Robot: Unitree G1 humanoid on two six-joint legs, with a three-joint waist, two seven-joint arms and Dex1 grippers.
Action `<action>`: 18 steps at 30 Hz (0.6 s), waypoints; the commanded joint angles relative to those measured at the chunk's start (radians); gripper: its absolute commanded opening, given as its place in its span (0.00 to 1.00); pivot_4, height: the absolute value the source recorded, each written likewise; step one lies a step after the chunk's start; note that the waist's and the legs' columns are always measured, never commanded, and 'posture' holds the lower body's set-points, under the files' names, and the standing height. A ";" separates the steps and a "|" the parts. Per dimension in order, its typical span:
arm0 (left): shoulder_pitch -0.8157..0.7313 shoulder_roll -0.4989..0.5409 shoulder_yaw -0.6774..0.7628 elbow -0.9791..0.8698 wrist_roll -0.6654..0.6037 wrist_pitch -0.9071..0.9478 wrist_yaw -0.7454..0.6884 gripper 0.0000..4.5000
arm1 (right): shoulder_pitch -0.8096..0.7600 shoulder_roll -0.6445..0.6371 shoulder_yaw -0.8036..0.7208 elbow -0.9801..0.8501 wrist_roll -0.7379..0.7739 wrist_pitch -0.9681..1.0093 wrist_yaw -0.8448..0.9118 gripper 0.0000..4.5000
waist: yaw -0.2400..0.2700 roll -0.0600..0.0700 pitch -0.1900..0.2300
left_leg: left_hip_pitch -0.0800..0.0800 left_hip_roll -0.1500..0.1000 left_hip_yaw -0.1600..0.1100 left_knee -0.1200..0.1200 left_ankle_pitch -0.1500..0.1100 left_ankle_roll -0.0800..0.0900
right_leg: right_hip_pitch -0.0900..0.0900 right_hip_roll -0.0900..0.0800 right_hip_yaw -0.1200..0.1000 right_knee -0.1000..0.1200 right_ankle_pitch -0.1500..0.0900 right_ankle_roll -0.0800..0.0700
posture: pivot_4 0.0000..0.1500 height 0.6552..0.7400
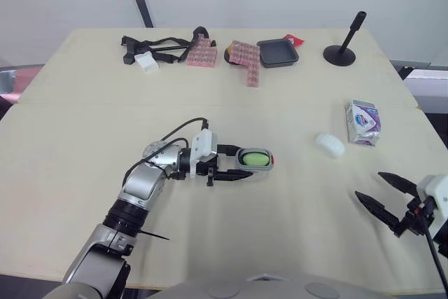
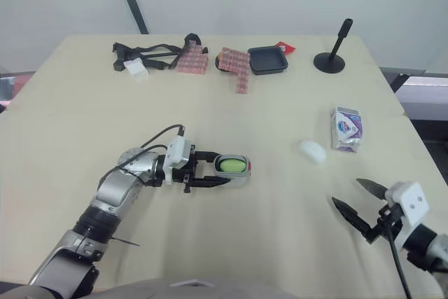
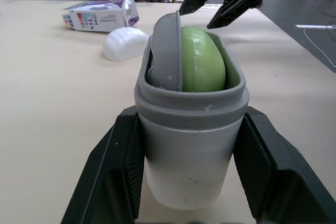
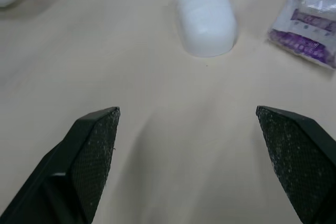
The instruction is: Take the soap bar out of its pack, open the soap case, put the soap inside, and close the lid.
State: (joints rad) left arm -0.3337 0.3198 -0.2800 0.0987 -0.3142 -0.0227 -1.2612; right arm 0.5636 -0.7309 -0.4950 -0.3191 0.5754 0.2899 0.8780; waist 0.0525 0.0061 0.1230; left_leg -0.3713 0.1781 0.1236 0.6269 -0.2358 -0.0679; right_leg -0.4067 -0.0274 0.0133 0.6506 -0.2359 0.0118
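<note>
The head views place the left gripper (image 1: 246, 162) low over the middle of the table (image 1: 70, 138), lying sideways with its fingers pointing toward the robot's right, and the right gripper (image 1: 369, 184) near the table's front right corner. The left wrist view adds detail: the black fingers (image 3: 116, 177) are clamped on the two long sides of the soap case (image 3: 189, 145). The case is open at its top, with a green bar (image 3: 202, 66) seated in it. A grey lid flap (image 3: 165, 56) stands on edge beside the bar inside the rim. The same view shows the right gripper beyond the case, jaws spread. The right wrist view shows its fingers (image 4: 94, 150) set wide apart and touching nothing, with bare tabletop between them. Ahead of them lies a white oval piece (image 4: 206, 19), and the soap pack (image 4: 310, 24) lies just beside it but apart from it. Whether this white piece is a soap bar or a loose cover cannot be determined from these views. In the head views the piece and the pack lie at the right of the table, well apart from the held case and between the right gripper and a black stand (image 1: 343, 50) at the far edge.
</note>
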 commanded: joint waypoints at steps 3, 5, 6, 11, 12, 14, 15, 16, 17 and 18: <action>-0.017 -0.007 0.002 -0.019 -0.009 -0.024 0.000 0.42 | -0.056 -0.154 -0.053 -0.120 0.137 0.346 -0.051 0.99 | 0.004 0.000 0.000 | 0.002 0.000 -0.001 -0.001 0.000 0.000 | 0.003 0.000 -0.001 -0.001 0.000 0.000 | 1.00 1.00; -0.020 -0.010 0.001 -0.016 -0.006 -0.024 0.005 0.42 | -0.111 -0.221 -0.037 -0.142 0.150 0.471 -0.091 0.99 | 0.006 0.000 0.000 | 0.003 0.000 -0.001 -0.001 0.000 0.000 | 0.004 0.000 -0.001 -0.002 0.000 0.000 | 1.00 1.00; -0.020 -0.011 0.001 -0.016 -0.005 -0.024 0.008 0.42 | -0.152 -0.246 -0.023 -0.150 0.150 0.520 -0.121 0.99 | 0.007 0.000 0.000 | 0.003 0.000 -0.001 -0.001 0.000 0.000 | 0.004 0.000 -0.001 -0.002 0.000 0.000 | 1.00 1.00; -0.020 -0.012 -0.001 -0.016 -0.002 -0.024 0.015 0.42 | -0.359 -0.371 0.060 -0.164 0.175 0.750 -0.180 0.99 | 0.008 0.001 0.000 | 0.004 0.000 0.000 -0.002 0.000 0.000 | 0.004 0.000 0.000 -0.002 0.000 0.000 | 1.00 1.00; -0.021 -0.013 -0.001 -0.015 -0.002 -0.024 0.016 0.42 | -0.425 -0.396 0.090 -0.162 0.180 0.793 -0.195 0.99 | 0.009 0.001 0.000 | 0.004 0.000 0.000 -0.002 0.000 0.000 | 0.004 0.000 0.000 -0.002 0.000 0.000 | 1.00 1.00; -0.022 -0.014 -0.001 -0.014 -0.001 -0.025 0.018 0.42 | -0.559 -0.441 0.162 -0.154 0.181 0.859 -0.208 0.99 | 0.006 0.002 0.001 | 0.004 0.000 0.000 -0.002 0.000 -0.001 | 0.004 0.001 0.000 -0.002 0.000 0.000 | 1.00 1.00; -0.023 -0.015 -0.002 -0.013 -0.001 -0.025 0.019 0.42 | -0.622 -0.461 0.207 -0.151 0.175 0.883 -0.205 0.99 | 0.008 0.002 0.001 | 0.005 0.000 0.000 -0.002 0.001 -0.001 | 0.004 0.001 0.001 -0.002 0.000 0.000 | 1.00 1.00; -0.024 -0.016 -0.002 -0.012 0.000 -0.026 0.020 0.42 | -0.693 -0.468 0.258 -0.145 0.167 0.902 -0.205 0.99 | 0.010 0.002 0.001 | 0.005 0.000 0.001 -0.002 0.001 -0.001 | 0.004 0.000 0.001 -0.002 0.000 0.000 | 1.00 1.00; -0.024 -0.018 -0.002 -0.012 0.000 -0.027 0.021 0.42 | -0.759 -0.465 0.303 -0.135 0.159 0.917 -0.208 0.99 | 0.012 0.002 0.001 | 0.005 0.000 0.001 -0.002 0.001 -0.002 | 0.005 0.001 0.001 -0.002 0.000 0.000 | 1.00 1.00; -0.025 -0.019 -0.003 -0.012 0.001 -0.027 0.022 0.42 | -0.828 -0.450 0.348 -0.123 0.152 0.931 -0.212 0.99 | 0.013 0.002 0.001 | 0.005 0.000 0.001 -0.002 0.001 -0.002 | 0.005 0.001 0.001 -0.001 0.000 0.000 | 1.00 1.00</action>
State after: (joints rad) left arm -0.3463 0.3012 -0.2922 0.1068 -0.3024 -0.0335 -1.2413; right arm -0.2106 -1.1847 -0.1968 -0.4472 0.7350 1.1958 0.6718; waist 0.0659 0.0079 0.1236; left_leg -0.3664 0.1788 0.1244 0.6250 -0.2343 -0.0704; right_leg -0.4021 -0.0259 0.0140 0.6493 -0.2360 0.0118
